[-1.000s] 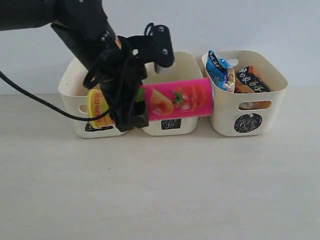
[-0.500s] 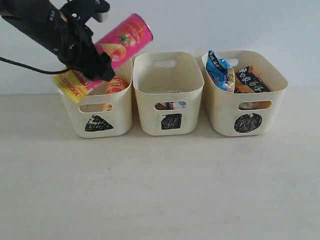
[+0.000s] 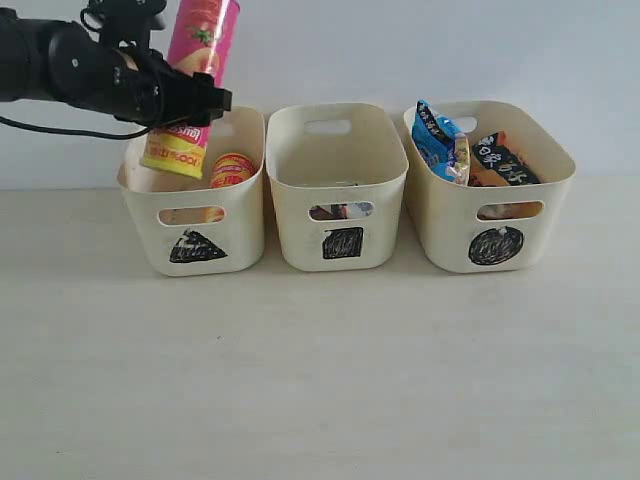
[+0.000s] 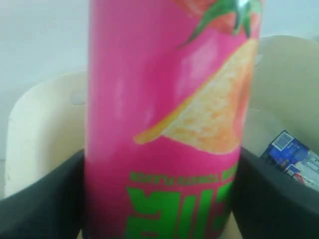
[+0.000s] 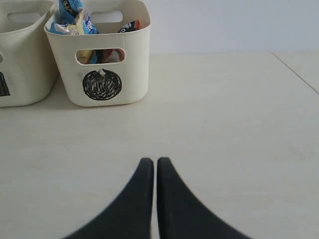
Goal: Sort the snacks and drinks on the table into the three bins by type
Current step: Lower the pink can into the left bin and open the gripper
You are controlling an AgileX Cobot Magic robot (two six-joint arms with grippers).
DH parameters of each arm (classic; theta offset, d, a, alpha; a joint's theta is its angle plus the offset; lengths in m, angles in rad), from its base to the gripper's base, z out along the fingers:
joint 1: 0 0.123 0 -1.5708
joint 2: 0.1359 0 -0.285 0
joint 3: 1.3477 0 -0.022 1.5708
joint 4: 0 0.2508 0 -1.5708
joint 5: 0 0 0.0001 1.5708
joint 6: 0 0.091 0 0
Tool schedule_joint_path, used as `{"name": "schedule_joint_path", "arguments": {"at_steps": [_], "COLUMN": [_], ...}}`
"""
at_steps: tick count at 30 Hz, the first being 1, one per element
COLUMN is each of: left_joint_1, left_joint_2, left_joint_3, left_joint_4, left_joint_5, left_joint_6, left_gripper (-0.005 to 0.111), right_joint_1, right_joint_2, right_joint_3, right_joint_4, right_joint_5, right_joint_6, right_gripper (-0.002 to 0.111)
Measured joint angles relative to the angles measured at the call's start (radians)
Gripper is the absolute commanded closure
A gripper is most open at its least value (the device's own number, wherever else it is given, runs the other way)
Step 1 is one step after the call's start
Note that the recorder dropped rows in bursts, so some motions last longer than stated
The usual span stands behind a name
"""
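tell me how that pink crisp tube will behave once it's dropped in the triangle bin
Probably stiff: the pink crisp tube shows no dent where the left gripper clamps it. Its glossy skin may slip. Tall and narrow, hanging lid-down over the triangle bin, it will likely tip against a wall.
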Motion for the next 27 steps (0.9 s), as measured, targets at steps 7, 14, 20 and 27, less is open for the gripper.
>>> {"name": "schedule_joint_path", "arguments": {"at_steps": [7, 14, 20, 27], "left_joint_1": [0.029, 0.042, 0.044, 0.044], "left_joint_2": [0.055, 0.063, 0.063, 0.063], "left_joint_3": [0.0, 0.0, 0.0, 0.0], "left_joint_4": [0.0, 0.0, 0.0, 0.0], "left_joint_5": [-0.024, -0.025, -0.025, -0.03], "left_joint_6": [-0.063, -0.067, -0.068, -0.07], "left_gripper": [0.102, 0.067, 0.03, 0.029], "right_joint_1": [0.0, 0.0, 0.0, 0.0], "right_joint_2": [0.0, 0.0, 0.0, 0.0], "right_joint_3": [0.0, 0.0, 0.0, 0.0], "right_joint_4": [0.0, 0.0, 0.0, 0.0], "right_joint_5": [0.0, 0.0, 0.0, 0.0], "right_joint_6": [0.0, 0.0, 0.0, 0.0], "right_gripper": [0.108, 0.108, 0.108, 0.108]}}
